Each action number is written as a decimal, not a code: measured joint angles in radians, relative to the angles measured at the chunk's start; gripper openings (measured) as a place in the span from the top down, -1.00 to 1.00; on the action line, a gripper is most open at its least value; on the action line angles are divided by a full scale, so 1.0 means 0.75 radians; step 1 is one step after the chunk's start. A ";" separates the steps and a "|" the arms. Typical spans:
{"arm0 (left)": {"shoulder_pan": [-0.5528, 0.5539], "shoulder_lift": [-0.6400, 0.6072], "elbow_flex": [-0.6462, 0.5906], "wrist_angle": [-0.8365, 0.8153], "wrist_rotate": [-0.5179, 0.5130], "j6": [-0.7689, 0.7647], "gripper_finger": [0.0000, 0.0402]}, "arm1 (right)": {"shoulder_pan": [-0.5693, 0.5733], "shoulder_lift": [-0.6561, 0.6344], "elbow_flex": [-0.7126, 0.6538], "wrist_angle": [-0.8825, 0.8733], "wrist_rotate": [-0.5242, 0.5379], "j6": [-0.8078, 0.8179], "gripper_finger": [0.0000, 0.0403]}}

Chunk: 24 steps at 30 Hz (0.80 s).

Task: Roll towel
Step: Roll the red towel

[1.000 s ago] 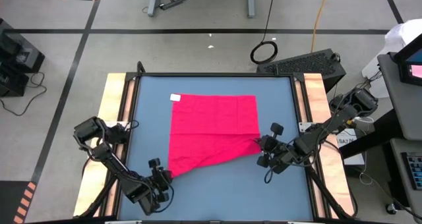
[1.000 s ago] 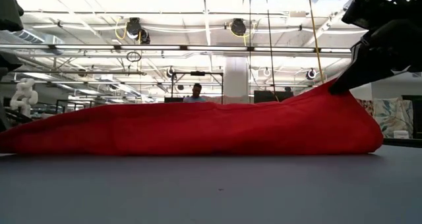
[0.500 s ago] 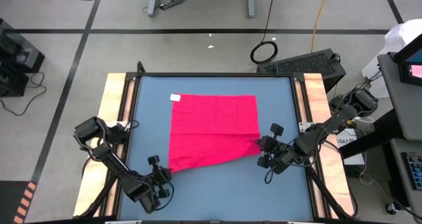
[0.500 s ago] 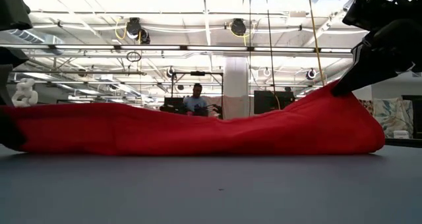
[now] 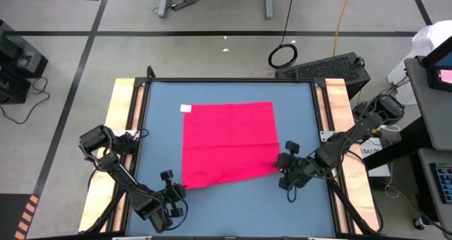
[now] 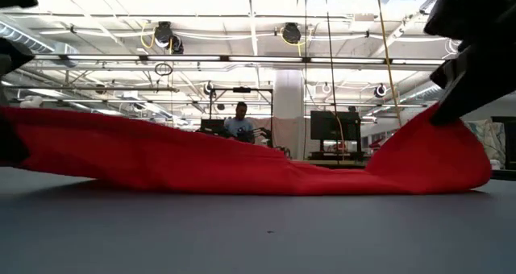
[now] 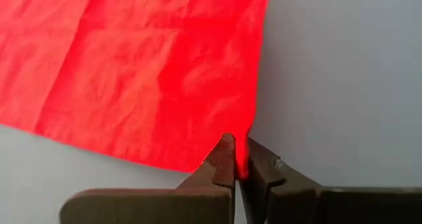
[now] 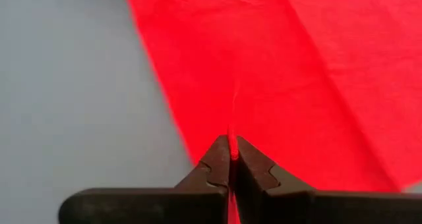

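The pinkish-red towel (image 5: 229, 141) lies spread on the blue table (image 5: 155, 148), its white tag (image 5: 186, 108) at the far left corner. My left gripper (image 5: 176, 188) is shut on the towel's near left corner. My right gripper (image 5: 280, 166) is shut on its near right corner. In the low view both near corners are raised. The towel's near edge (image 6: 266, 177) sags to the tabletop between them. My left gripper pinches the towel's near left corner (image 7: 241, 148) between its two fingers, coming from the table's near side. That corner is lifted off the table (image 6: 32, 125). My right gripper pinches the towel's near right corner (image 8: 232, 137) between its two fingers, slanting down from the right. That corner is lifted (image 6: 435, 125), with cloth hanging below it onto the table.
Bare blue tabletop surrounds the towel on all sides, widest at the near edge (image 5: 233, 212). Wooden strips (image 5: 121, 120) run along the table's left and right sides. A person (image 6: 240, 121) sits far back in the room.
The towel's near left corner has risen off the table in my left gripper. My right gripper has gone toward the table's near edge with the near right corner. The towel's near edge, slanted before, now runs straighter across the table, and its middle has sunk.
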 joint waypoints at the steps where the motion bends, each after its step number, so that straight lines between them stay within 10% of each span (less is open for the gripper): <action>1: -0.002 -0.001 0.015 0.002 0.029 0.016 0.95 | 0.022 0.000 0.000 0.020 -0.004 0.007 1.00; 13: -0.090 -0.001 0.055 0.136 0.157 -0.053 0.95 | 0.329 0.121 0.000 0.267 0.067 0.141 1.00; 24: -0.123 0.058 0.056 0.187 -0.033 -0.039 0.95 | 0.416 0.293 0.000 0.432 0.121 0.197 1.00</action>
